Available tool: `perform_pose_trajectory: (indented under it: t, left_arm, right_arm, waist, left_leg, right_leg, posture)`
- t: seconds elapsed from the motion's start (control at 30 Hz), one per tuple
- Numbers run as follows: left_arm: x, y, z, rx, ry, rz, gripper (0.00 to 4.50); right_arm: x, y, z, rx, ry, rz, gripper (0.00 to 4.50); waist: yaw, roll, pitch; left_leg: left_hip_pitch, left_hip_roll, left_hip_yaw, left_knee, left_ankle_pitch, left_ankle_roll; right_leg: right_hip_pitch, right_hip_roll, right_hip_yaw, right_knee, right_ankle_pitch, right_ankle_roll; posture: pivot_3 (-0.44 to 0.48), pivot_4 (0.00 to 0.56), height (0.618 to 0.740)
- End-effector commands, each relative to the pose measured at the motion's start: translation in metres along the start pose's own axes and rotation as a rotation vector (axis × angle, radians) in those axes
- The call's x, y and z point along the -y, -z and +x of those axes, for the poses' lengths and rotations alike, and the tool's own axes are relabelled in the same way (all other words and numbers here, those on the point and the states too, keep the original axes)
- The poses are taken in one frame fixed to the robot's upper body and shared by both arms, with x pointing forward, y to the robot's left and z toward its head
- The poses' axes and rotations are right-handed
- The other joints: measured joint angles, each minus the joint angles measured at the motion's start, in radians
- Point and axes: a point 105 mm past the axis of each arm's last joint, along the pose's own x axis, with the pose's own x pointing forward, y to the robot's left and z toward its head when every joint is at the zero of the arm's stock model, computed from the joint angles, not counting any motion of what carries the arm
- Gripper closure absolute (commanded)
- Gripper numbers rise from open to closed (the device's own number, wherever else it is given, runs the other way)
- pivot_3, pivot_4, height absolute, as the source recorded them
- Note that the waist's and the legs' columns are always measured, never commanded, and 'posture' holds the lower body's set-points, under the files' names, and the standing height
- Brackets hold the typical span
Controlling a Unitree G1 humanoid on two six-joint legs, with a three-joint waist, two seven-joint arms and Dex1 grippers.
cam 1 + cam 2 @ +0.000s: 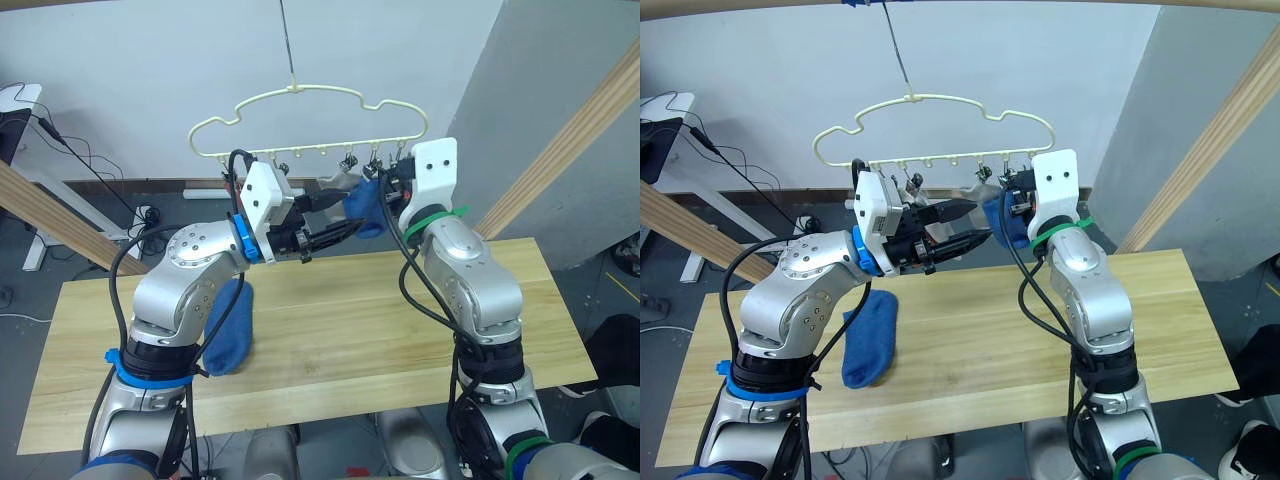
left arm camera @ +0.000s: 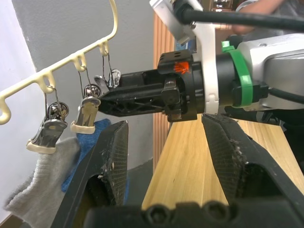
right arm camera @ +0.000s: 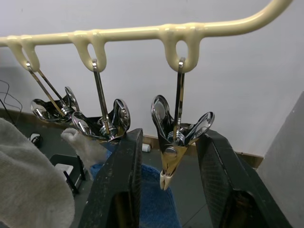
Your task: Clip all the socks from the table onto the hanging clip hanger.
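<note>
Socks first: one blue sock (image 1: 870, 338) lies flat on the wooden table (image 1: 1160, 320), near the left side, under the left arm. A second blue sock (image 1: 366, 209) is up in the air by the yellow hanger (image 1: 310, 110), just under its row of clips and right beside the right gripper (image 3: 167, 180). A grey sock (image 2: 35, 190) hangs from a clip too (you can see it best from the left wrist). So that makes two blue socks and one grey sock that I can count.

The hanger hangs on a thin cord above the far edge of the table. It has a wavy shape like a cloud. A row of little metal clips (image 3: 178, 130) dangles from its bottom bar.

Both arms are lifted up and bent, and they reach in toward the middle from each side. The left gripper (image 2: 166, 156) points sideways at the right gripper. Its two black fingers (image 2: 111, 156) are apart, with nothing between them. The right gripper points at the clips. Its fingers are apart too, and one clip hangs just between their tips, not squeezed.
</note>
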Motion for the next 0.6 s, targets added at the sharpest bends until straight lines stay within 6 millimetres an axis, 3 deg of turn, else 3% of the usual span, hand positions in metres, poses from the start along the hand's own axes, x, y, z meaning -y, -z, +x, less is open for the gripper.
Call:
perform_pose_trajectory:
  t: [0.03,0.6]
  left_arm:
    - [0.0039,-0.0062,0.0012,0.022,0.007,0.034,1.78]
    - [0.0045,-0.0053,0.0006,0.019,0.004,0.034,1.78]
  right_arm:
    - [-0.0052,-0.0202,0.0034,0.084,-0.031,-0.024,2.76]
    - [-0.0120,-0.0241,0.0079,0.112,-0.063,-0.041,2.76]
  waist:
    - [0.000,0.000,0.000]
    - [0.000,0.000,0.000]
  left_leg:
    - [0.000,0.000,0.000,0.000,0.000,0.000]
    - [0.000,0.000,0.000,0.000,0.000,0.000]
  right_leg:
    - [0.000,0.000,0.000,0.000,0.000,0.000]
    - [0.000,0.000,0.000,0.001,0.000,0.000]
  posture:
    - [-0.228,0.274,0.733]
    - [-0.225,0.277,0.733]
